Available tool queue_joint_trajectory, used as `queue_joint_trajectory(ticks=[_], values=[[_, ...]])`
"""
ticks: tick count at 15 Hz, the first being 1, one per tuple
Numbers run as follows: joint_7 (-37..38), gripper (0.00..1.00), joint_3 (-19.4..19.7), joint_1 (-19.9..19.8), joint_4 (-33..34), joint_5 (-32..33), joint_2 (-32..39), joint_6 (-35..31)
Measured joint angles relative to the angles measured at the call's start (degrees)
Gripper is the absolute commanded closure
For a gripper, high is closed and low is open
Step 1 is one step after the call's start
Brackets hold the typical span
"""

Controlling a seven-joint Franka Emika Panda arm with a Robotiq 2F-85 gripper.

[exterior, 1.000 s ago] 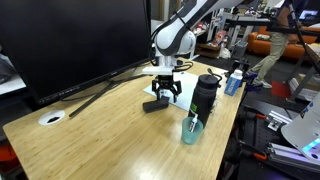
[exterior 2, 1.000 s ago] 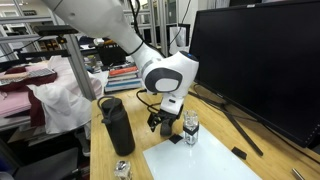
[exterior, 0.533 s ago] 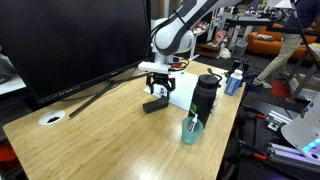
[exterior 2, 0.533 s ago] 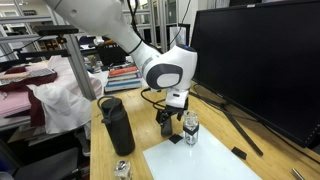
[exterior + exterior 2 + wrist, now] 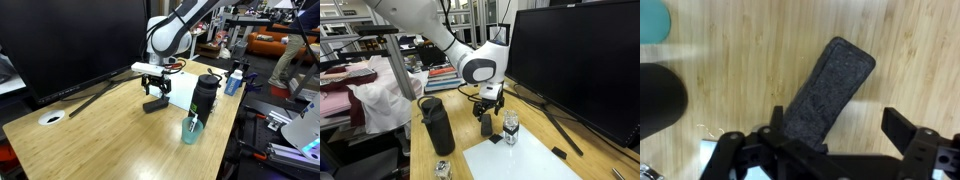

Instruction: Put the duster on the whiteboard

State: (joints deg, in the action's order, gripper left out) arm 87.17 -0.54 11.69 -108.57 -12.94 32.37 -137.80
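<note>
Risen since before, the jaws hang apart over the duster (image 5: 153,105), at the whiteboard's (image 5: 184,93) nine o'clock, likely aligning to grip.

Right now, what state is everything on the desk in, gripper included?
duster: lying flat on the table, not gripped
whiteboard: flat on the table, duster not on it
gripper: open, empty, above the duster
black bottle: upright
teal cup: upright
monitor: screen dark
</note>
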Motion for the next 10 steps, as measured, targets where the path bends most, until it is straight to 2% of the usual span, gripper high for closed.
queue_joint_trajectory(ticks=[4, 10], values=[[4.5, 0.00, -0.4, 0.9, -0.2, -0.5, -0.4, 3.6], [8.0, 0.00, 0.0, 0.5, -0.2, -1.8, 1.5, 2.8]])
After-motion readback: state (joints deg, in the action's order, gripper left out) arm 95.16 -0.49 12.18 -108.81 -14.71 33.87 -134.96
